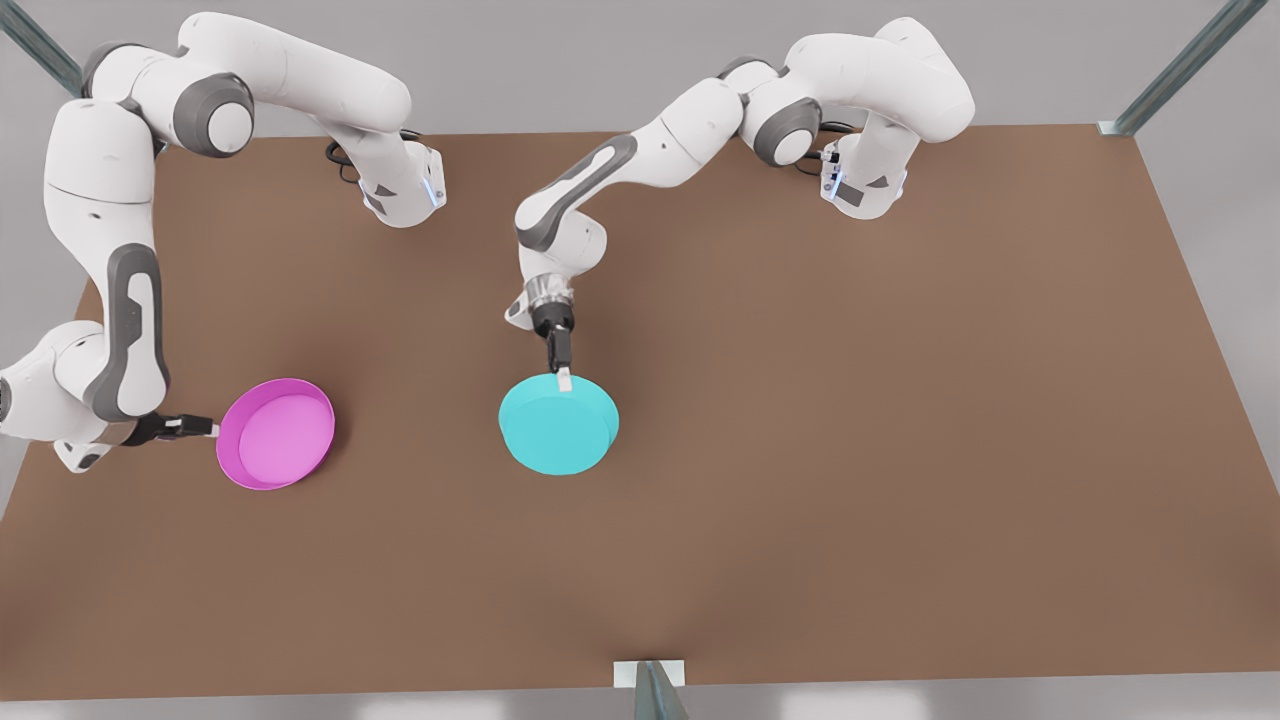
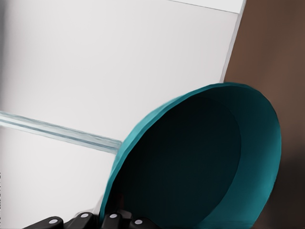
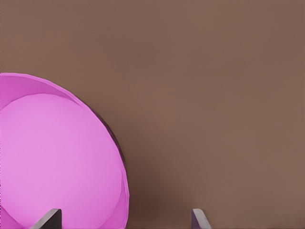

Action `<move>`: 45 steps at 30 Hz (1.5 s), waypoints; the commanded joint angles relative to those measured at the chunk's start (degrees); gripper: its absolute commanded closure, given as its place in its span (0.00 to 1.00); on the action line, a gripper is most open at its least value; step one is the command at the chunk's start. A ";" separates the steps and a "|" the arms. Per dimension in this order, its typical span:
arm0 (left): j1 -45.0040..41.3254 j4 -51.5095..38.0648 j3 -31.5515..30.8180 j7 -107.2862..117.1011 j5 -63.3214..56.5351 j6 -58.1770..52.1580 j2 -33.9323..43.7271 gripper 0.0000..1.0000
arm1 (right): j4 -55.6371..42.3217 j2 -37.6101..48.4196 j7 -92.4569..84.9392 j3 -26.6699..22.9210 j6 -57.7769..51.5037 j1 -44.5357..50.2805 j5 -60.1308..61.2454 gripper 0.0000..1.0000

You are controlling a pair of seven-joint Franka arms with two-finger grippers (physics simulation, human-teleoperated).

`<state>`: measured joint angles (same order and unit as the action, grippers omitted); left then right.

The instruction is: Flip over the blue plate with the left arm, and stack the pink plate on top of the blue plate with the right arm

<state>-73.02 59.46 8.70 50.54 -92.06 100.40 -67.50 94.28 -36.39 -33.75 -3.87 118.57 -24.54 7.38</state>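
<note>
The round shallow turquoise blue plate (image 1: 558,432) sits near the middle of the brown tabletop (image 1: 850,420), flat underside up and apparently tilted, its far rim clamped by the left gripper (image 1: 563,378). The round shallow magenta pink plate (image 1: 276,434) lies upright near the tabletop's edge at the front view's left. The right gripper (image 1: 205,429) sits just beside its rim, fingers (image 3: 47,219) spread wide. Both plates look stiff, light and smooth; the low upright rim is judged the only sound grasp point.
</note>
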 commanded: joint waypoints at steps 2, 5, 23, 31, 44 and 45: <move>-0.19 0.21 0.00 -0.44 5.04 -0.03 0.01 0.61 | 0.20 -0.17 -0.09 0.09 -1.31 0.02 -0.08 0.00; -0.01 1.09 -0.70 -0.88 4.96 0.85 0.01 0.23 | -0.06 -1.84 -0.09 0.09 -1.41 0.02 2.64 0.00; 2.18 -4.27 -0.26 -42.90 55.15 3.21 3.43 0.04 | 0.03 -3.86 0.18 0.18 -1.06 0.72 2.20 0.51; 3.32 -3.04 -0.26 -54.72 62.35 -17.14 18.90 0.00 | -0.24 -4.30 0.09 0.88 -1.41 0.63 2.20 0.58; 67.84 22.98 -5.44 -60.56 92.41 -11.02 61.80 0.00 | -0.24 -4.83 0.00 0.97 -1.06 0.54 2.11 0.64; 68.10 12.98 -5.45 -58.36 95.04 -16.54 53.72 0.00 | -0.24 -5.00 0.00 0.97 -0.97 0.63 2.20 0.64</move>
<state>-5.33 69.15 3.36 -7.61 -1.76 81.86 -15.96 94.04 -41.47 -33.75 -2.90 117.68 -23.98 9.58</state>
